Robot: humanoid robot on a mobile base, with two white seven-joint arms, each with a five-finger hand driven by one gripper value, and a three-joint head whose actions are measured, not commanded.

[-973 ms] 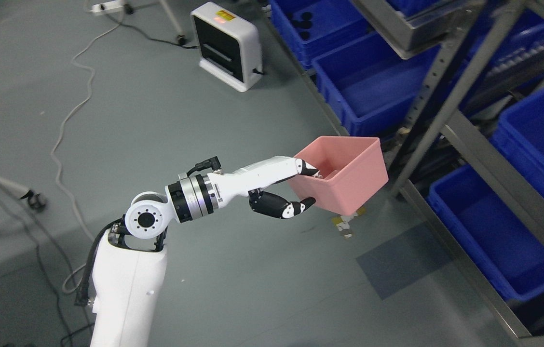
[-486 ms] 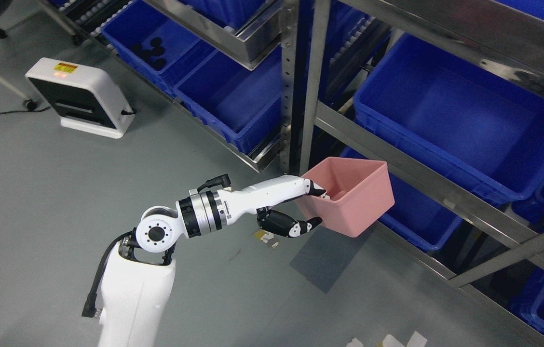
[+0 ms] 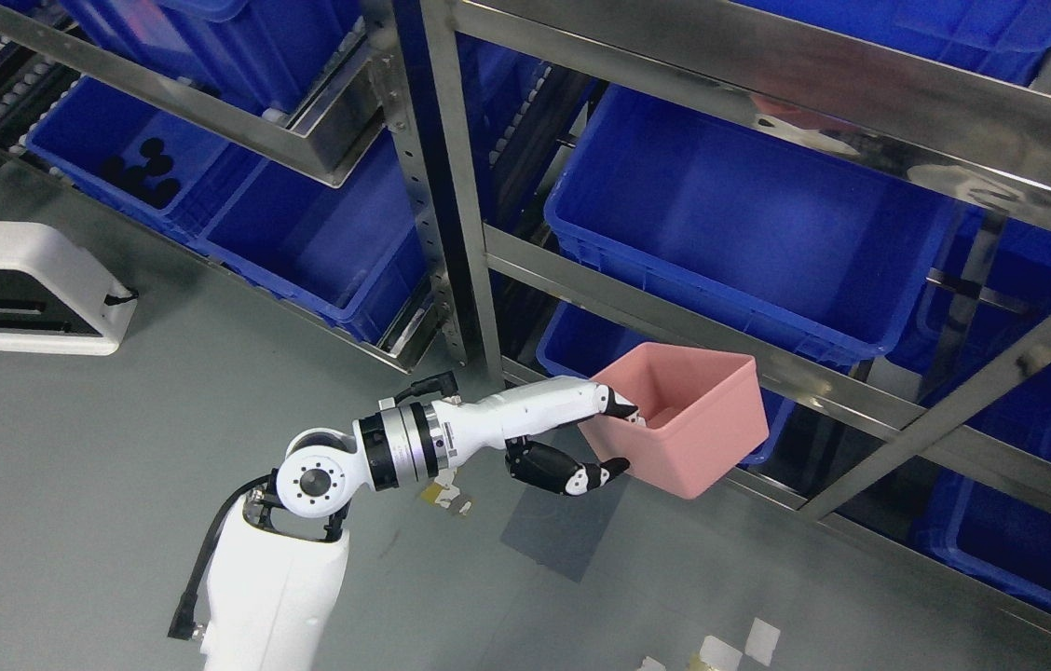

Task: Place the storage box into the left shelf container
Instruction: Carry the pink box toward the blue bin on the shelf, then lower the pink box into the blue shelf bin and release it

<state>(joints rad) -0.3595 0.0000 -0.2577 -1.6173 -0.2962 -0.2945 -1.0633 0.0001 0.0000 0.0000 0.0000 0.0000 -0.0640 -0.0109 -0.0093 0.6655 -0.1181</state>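
My left hand (image 3: 602,438) is shut on the near wall of an empty pink storage box (image 3: 684,424), fingers inside the rim and thumb under it. I hold the box in the air in front of the metal shelf rack (image 3: 656,312). A large blue container (image 3: 730,210) sits on the shelf level just above and behind the box. More blue containers (image 3: 302,233) fill the shelf bay to the left of the upright post (image 3: 456,196). My right arm does not show.
A white box-shaped device (image 3: 22,284) stands on the grey floor at the left. Bits of tape (image 3: 446,494) lie on the floor beneath my arm. Slanted steel bars (image 3: 945,424) cross the rack at the right, with blue bins behind them.
The whole picture has swung toward the shelf rack, so the camera has turned. The pink box stays held in my left hand, now close in front of the middle shelf.
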